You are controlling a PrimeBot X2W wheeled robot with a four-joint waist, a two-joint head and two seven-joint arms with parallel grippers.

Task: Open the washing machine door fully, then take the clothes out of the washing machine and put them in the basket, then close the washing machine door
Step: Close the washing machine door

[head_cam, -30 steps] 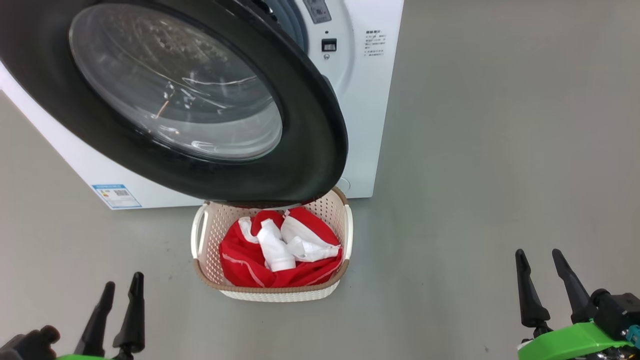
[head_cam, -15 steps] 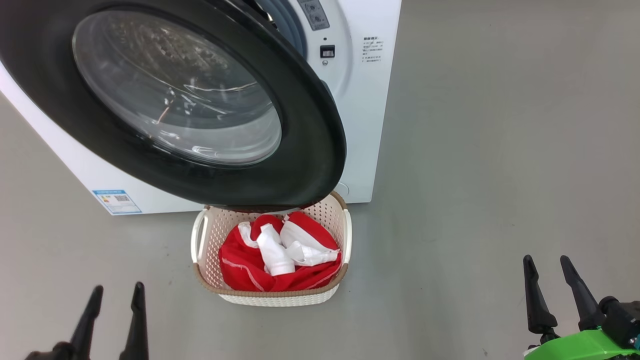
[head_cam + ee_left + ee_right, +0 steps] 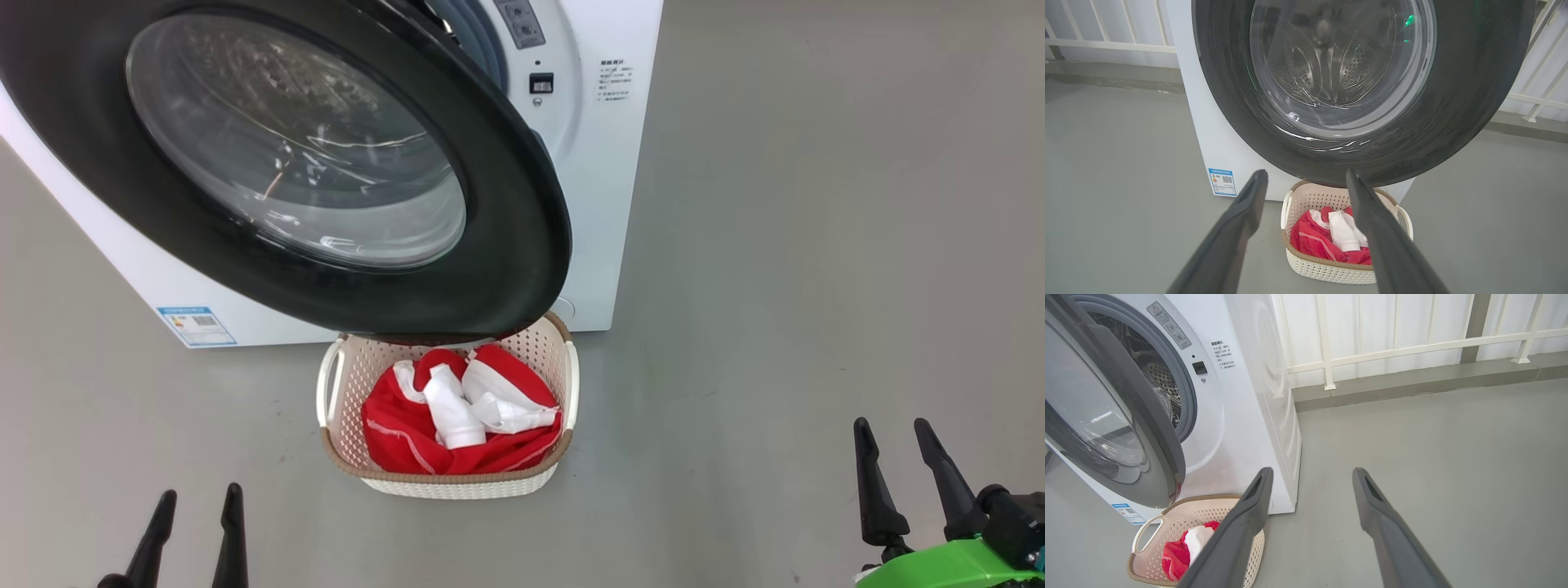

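Left gripper sits low at the left, fingers spread and empty, well short of the door; its wrist camera looks squarely at the glass. The door stands part open, black ring and glass facing the robot. It appears hinged on the left, its free edge at the right, where the drum opening shows behind it. No garment is seen in the drum through the glass or past the free edge, though part of it is hidden. Below the door's lower edge the basket stands on the floor just before the machine, with the clothes bundled inside and nothing hanging over the rim. Right gripper is low at the right, fingers likewise spread and empty, well apart from machine and basket. Assessment: unloading looks complete and closing the door is the step in hand. Recommended practice: push on the black ring near the free edge, not on the glass and not close to the hinge, where leverage is poor. Follow the door's arc and keep pressing until the latch seats. The door overhangs the basket's back rim, and whether the two touch cannot be told. Check that clearance first, since a snag could drag the basket or stop the door short.
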